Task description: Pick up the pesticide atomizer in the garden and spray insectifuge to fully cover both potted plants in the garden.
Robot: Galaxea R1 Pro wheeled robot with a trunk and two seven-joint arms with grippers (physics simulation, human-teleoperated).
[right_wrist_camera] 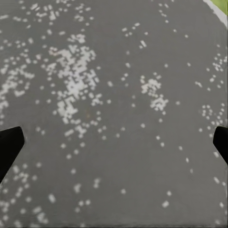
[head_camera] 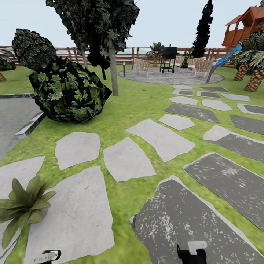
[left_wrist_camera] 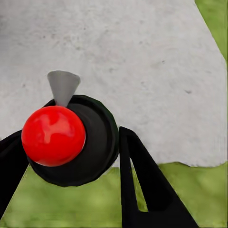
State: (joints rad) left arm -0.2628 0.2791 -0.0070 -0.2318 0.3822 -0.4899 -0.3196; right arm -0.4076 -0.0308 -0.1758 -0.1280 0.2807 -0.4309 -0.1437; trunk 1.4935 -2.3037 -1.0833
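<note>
The pesticide atomizer [left_wrist_camera: 71,142], a black round body with a red ball top and a grey cone nozzle, sits between my left gripper's [left_wrist_camera: 66,140] black fingers [left_wrist_camera: 142,185], which press against both its sides over a pale stepping stone. In the head view the left gripper [head_camera: 46,256] is at the bottom edge, just right of one potted plant [head_camera: 22,205], a low rosette of pointed green leaves. My right gripper [right_wrist_camera: 114,142] is open and hangs over a dark speckled stone; it also shows low in the head view [head_camera: 192,253].
Stepping stones [head_camera: 126,159] cross the lawn toward a round paved patio [head_camera: 172,76] with chairs and a black grill [head_camera: 168,57]. A dark round bush [head_camera: 68,91] and a thin tree trunk [head_camera: 113,66] stand ahead left. Palms [head_camera: 253,73] and a wooden fence [head_camera: 146,55] lie beyond.
</note>
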